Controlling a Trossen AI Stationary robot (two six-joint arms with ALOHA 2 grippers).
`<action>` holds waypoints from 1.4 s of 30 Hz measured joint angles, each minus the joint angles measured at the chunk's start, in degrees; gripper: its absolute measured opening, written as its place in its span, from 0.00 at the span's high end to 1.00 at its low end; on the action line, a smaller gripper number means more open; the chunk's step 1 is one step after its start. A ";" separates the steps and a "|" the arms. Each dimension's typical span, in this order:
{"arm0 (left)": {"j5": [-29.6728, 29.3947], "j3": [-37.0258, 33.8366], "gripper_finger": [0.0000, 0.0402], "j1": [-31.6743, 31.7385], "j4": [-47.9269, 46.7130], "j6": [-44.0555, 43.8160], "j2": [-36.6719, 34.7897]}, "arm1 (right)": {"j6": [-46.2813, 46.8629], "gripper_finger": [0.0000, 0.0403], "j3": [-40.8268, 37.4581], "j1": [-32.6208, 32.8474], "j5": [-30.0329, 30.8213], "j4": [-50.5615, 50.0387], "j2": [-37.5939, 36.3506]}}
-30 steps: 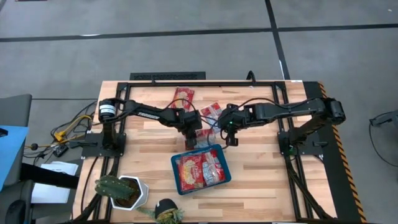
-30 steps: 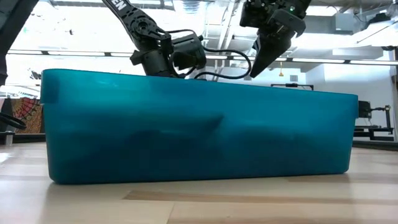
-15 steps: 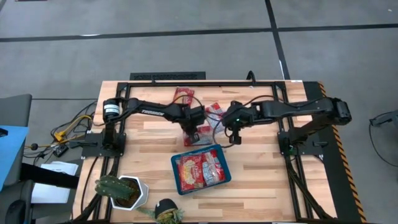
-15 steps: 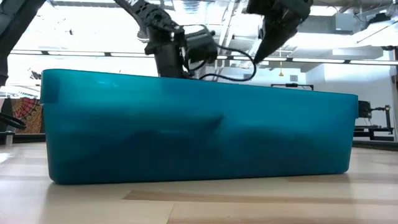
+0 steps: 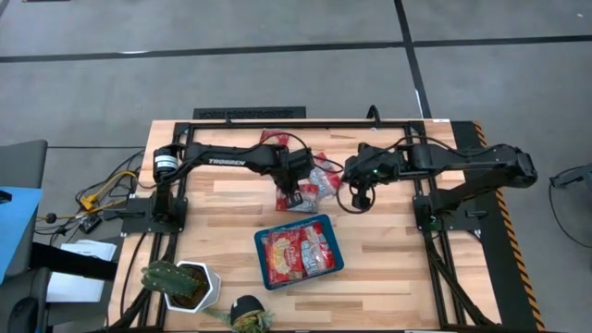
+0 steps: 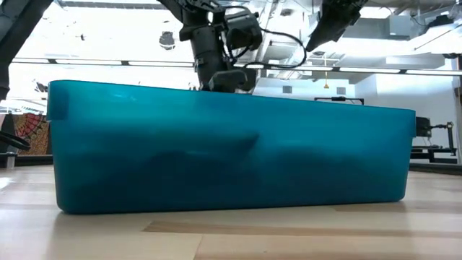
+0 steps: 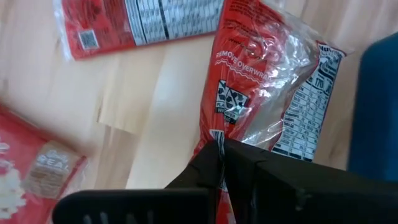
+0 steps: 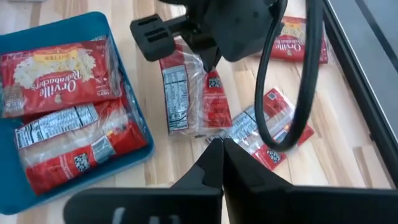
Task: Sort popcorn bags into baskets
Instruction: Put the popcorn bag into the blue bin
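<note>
The left gripper pinches a popcorn bag by its edge just beyond the teal basket, likely to lift it in, while the right gripper hovers closed beside.

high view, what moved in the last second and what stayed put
The left pincer moved away from the shallow teal-blue tray and now holds, fingers together, a red popcorn packet above the wooden table beside the tray. The right pincer, also closed, drew back toward its own side. The tray, the packets inside it and the white plant pot did not move.
</note>
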 joint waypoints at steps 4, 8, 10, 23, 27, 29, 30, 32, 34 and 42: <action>-0.85 3.95 1.00 -0.71 -3.92 1.59 -0.09 | 0.15 0.95 -0.01 0.00 0.07 -1.06 -0.99; -3.46 8.09 1.00 -1.14 -6.50 3.26 -0.11 | 0.46 0.93 -0.07 0.00 0.08 -1.26 -1.26; -4.17 10.55 1.00 -1.07 -8.56 3.85 -0.16 | 0.47 0.93 0.00 0.00 0.12 -1.14 -1.45; -2.82 22.78 1.00 -10.06 -17.54 15.96 -0.35 | 1.63 0.94 0.00 0.00 0.50 -6.62 -6.62; -1.62 22.87 1.00 -14.31 -15.72 22.69 0.29 | 2.88 0.92 0.00 0.00 1.91 -8.00 -9.39; -0.88 22.87 1.00 -16.26 -13.78 26.45 1.15 | 3.21 0.92 0.00 0.00 3.21 -8.25 -10.59; -0.66 22.87 1.00 -17.12 -12.36 28.28 1.55 | 3.20 0.93 0.00 -0.01 3.55 -8.42 -11.08; -0.66 22.87 1.00 -18.59 -10.65 31.57 2.12 | 3.24 0.94 -0.02 -0.20 3.56 -8.55 -12.07; 0.20 22.91 1.00 -19.44 -9.34 34.13 2.91 | 3.76 0.96 0.00 -0.21 3.58 -8.30 -12.77; 5.05 22.87 1.00 -19.63 -6.31 42.22 6.66 | 5.87 0.93 0.04 -0.17 3.56 -9.08 -13.90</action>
